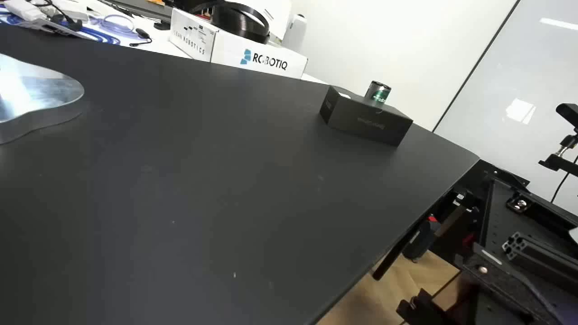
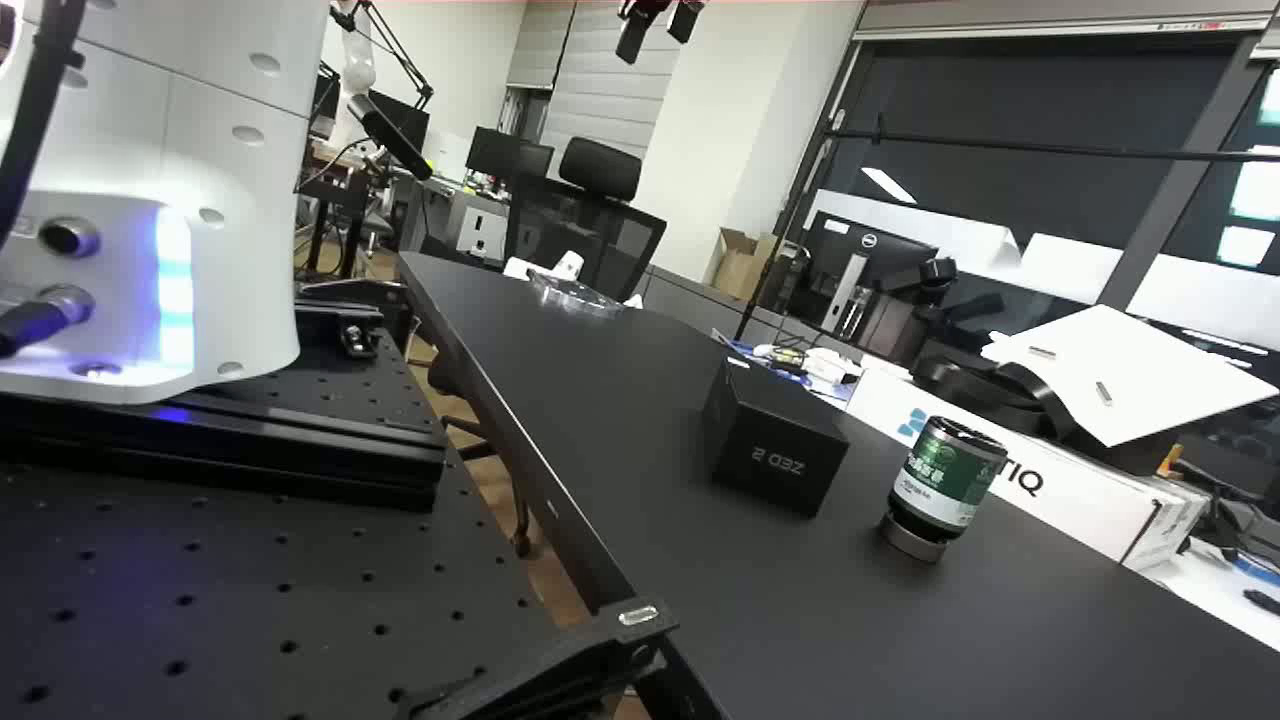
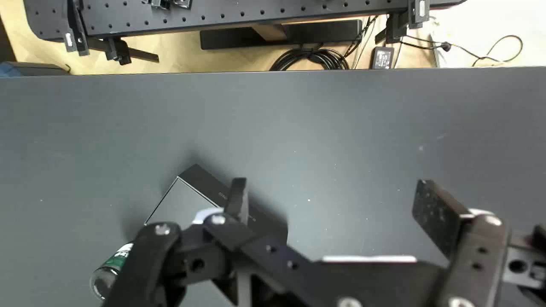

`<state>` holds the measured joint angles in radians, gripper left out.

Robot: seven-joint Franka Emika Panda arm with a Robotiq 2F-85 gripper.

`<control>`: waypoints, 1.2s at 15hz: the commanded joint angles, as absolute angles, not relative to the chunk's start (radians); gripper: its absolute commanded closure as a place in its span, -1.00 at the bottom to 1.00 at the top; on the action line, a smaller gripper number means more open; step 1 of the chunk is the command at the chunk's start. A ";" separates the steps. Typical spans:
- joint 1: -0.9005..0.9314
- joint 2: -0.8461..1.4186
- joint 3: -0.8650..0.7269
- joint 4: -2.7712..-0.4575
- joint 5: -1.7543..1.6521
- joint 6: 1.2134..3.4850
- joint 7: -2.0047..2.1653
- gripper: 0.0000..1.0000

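In the wrist view my gripper (image 3: 330, 192) stands wide open, with only dark tabletop seen between its fingers. It also shows at the top edge of an exterior view (image 2: 658, 28), high above the table. A black box (image 3: 181, 204) lies below, partly covered by the left finger (image 3: 236, 198) in the wrist view. That box (image 1: 365, 117) is in both exterior views, with inverted "ZED 2" lettering on one end (image 2: 775, 460). Beside it a green-labelled jar (image 2: 945, 475) rests on its grey lid. The jar (image 3: 108, 273) is partly hidden by the gripper in the wrist view.
The dark table (image 1: 203, 180) ends at a straight edge beside the perforated robot mount (image 2: 280, 560) and white arm base (image 2: 230, 200). A shiny curved piece (image 1: 40, 90) lies at its far end. A white Robotiq carton (image 1: 259, 58) and cables (image 1: 113, 27) sit beyond the table.
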<state>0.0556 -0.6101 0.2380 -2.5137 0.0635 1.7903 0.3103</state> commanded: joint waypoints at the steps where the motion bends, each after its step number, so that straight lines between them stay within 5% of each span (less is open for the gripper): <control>1: 0.069 -0.607 0.226 -2.512 0.057 1.790 0.316 -0.99; 11: 0.055 -0.607 0.227 -2.513 0.039 1.810 0.330 -1.00; 18: -0.080 -0.485 0.088 -2.459 -0.077 2.004 0.299 -1.00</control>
